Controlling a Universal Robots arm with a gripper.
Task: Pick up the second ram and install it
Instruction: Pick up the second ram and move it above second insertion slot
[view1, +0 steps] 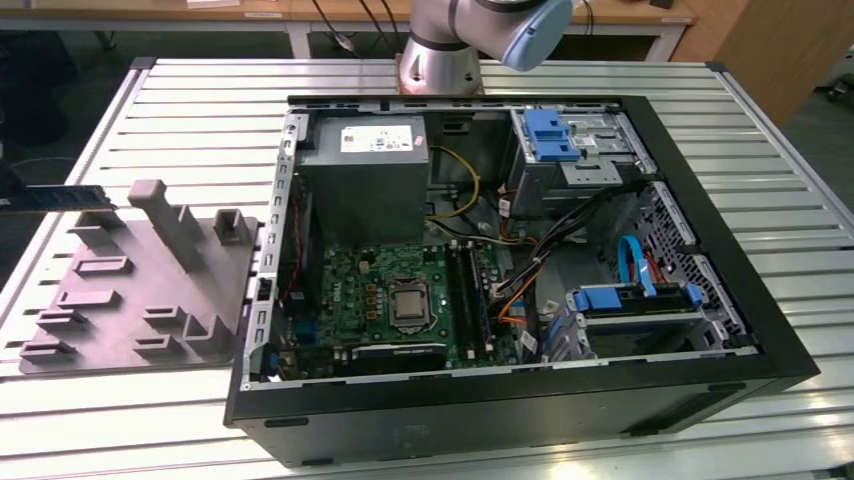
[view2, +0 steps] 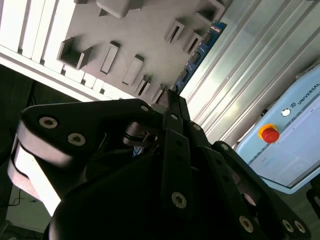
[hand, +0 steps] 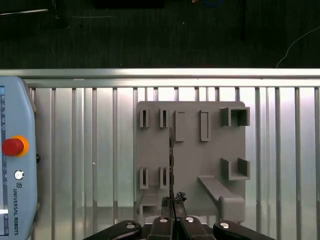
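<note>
While clamped in tool (hand: 174, 201), second ram (hand: 171, 162) juts above grey tray (hand: 189, 162).

Arm (view1: 441, 60): silver-grey tube, pale blue joint cap (view1: 534, 30). Claw (view2: 172, 100): matte black linked fingers (view2: 175, 145) secured by round silver screws (view2: 179, 200).
</note>
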